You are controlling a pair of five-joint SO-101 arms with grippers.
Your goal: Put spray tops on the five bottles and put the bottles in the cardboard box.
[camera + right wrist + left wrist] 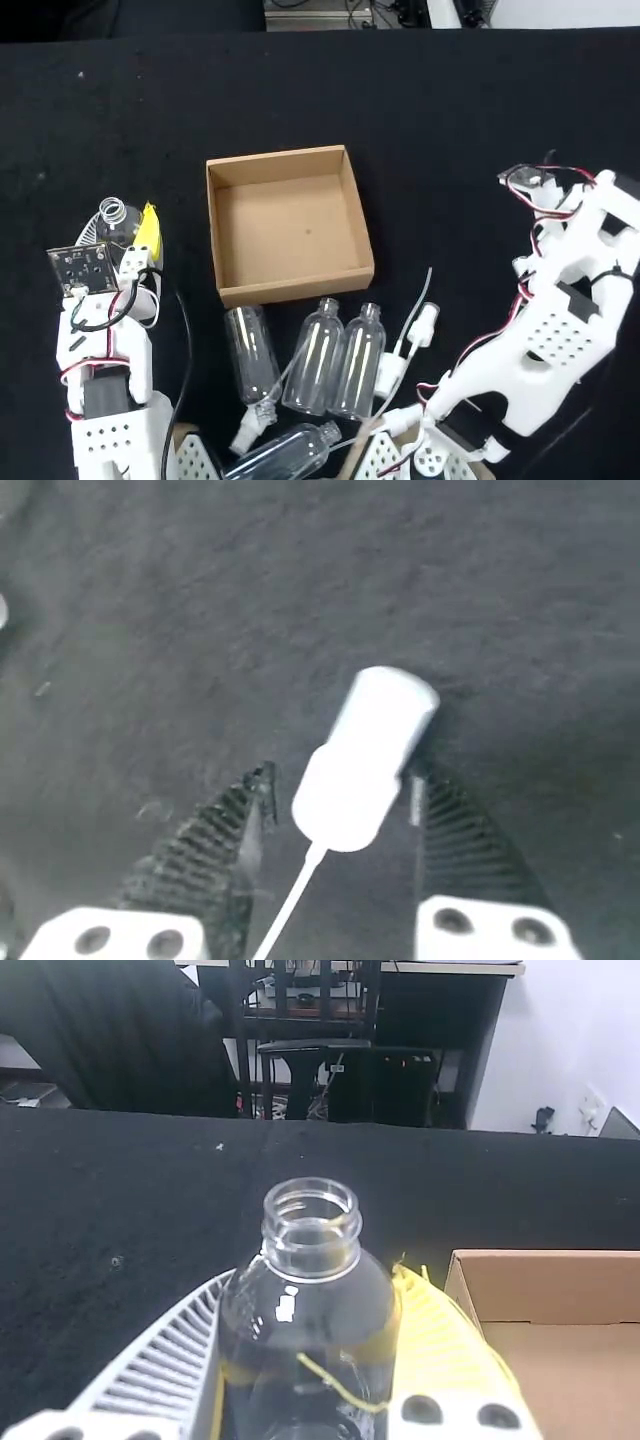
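Firmly clenched, the left jaws are closed on the body of a clear bottle [310,1330], with a white jaw on one side and a yellow jaw on the other. The bottle appears to be held roughly upright. Its threaded neck [310,1222] is left free above the grip, presumably so that a spray top can be brought down into the opening.

The right jaws are about half open and closing on either side of a spray top [365,750] lying on the black worktop [150,600]. Its thin dip tube [290,905] trails back between them. This straddling pose is judged to be the start of a pinch that has not yet been completed. Whether either jaw already touches the top cannot be told.

Further out, the cardboard box [295,285] stands open just beside the held bottle, where a finished bottle could be dropped in with little travel. Four more bottles lie on the worktop in front of the box. Three are side by side [320,355] and a fourth lies across below them [285,450]. Loose spray tops [420,325] lie just beside them, within reach of the right arm [560,330].

The layout of box, bottles and tops is supplied by the high view, where the held bottle [120,225] is largely covered by the left arm's wrist. The bare thread and the empty mouth of the neck are added by the left wrist view. The gap on either side of the spray top is made plain by the right wrist view.
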